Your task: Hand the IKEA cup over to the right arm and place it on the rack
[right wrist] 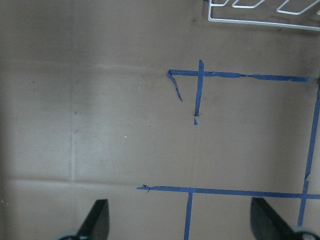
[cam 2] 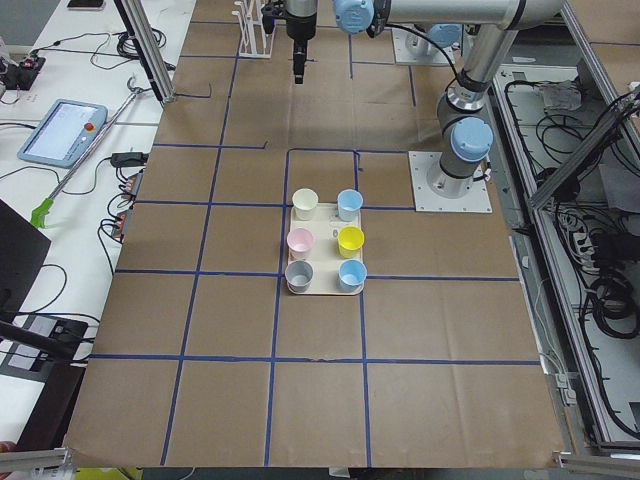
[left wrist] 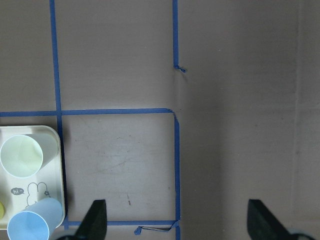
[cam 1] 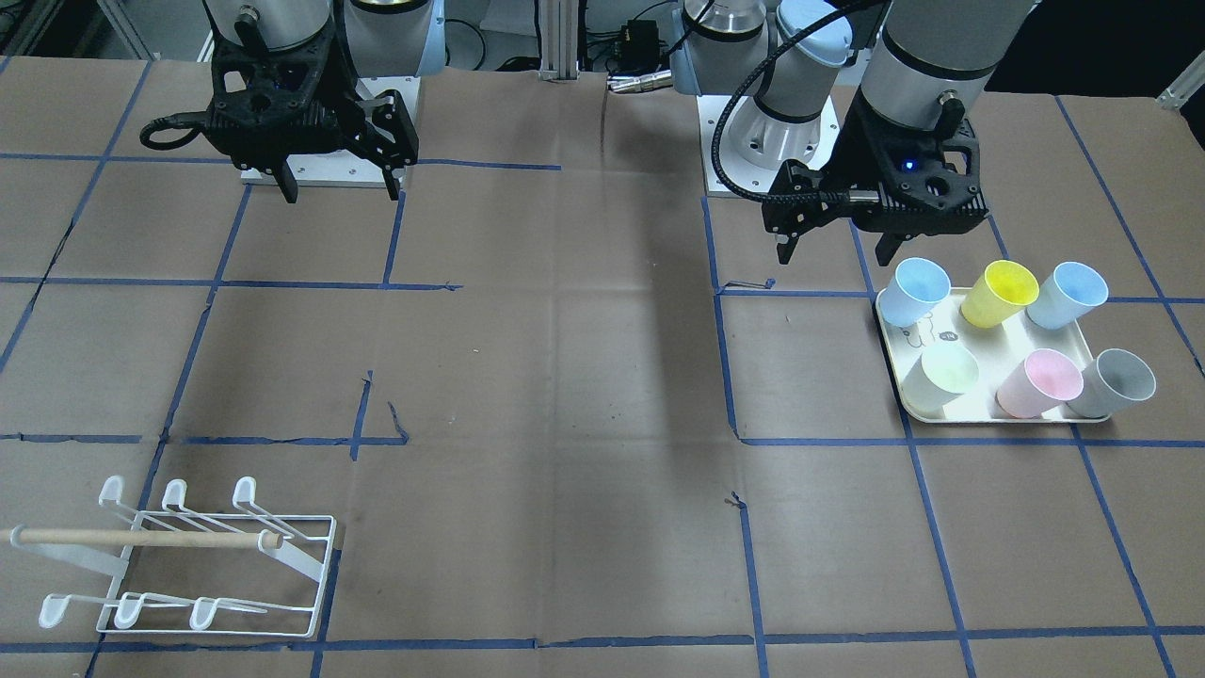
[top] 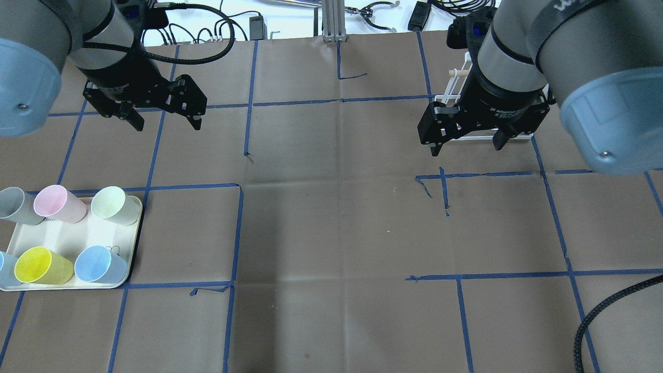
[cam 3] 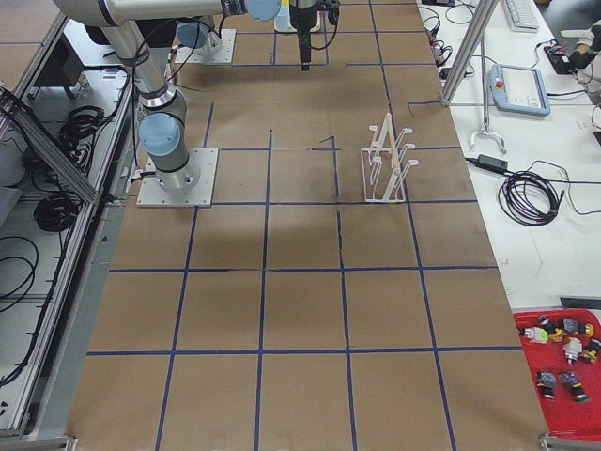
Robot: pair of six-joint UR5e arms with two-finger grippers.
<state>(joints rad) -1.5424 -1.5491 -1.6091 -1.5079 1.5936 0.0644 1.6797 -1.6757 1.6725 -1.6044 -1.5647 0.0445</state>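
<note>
Both claws are up and spread wide, nothing held in either! The left claw (cam 1: pixel 836 250) hangs over the surface (cam 1: pixel 565 377) near the tray (cam 1: pixel 993 353), where six cups (cam 1: pixel 1040 381) stand upright in two rows, untouched. A broad taped stretch lies between tray and rack (cam 1: pixel 141 538), which sits well apart on the right arm's side, close to the operators' edge. The right claw (top: pixel 466 147) hovers high there, and the rack's wire edge just shows in its wrist view.

Six pastel cups (cam 1: pixel 1003 292) on cream tray (cam 1: pixel 990 353), white rack (cam 1: pixel 141 538) well apart, left hand (cam 1: pixel 836 249) and right hand (cam 1: pixel 341 192) spread
</note>
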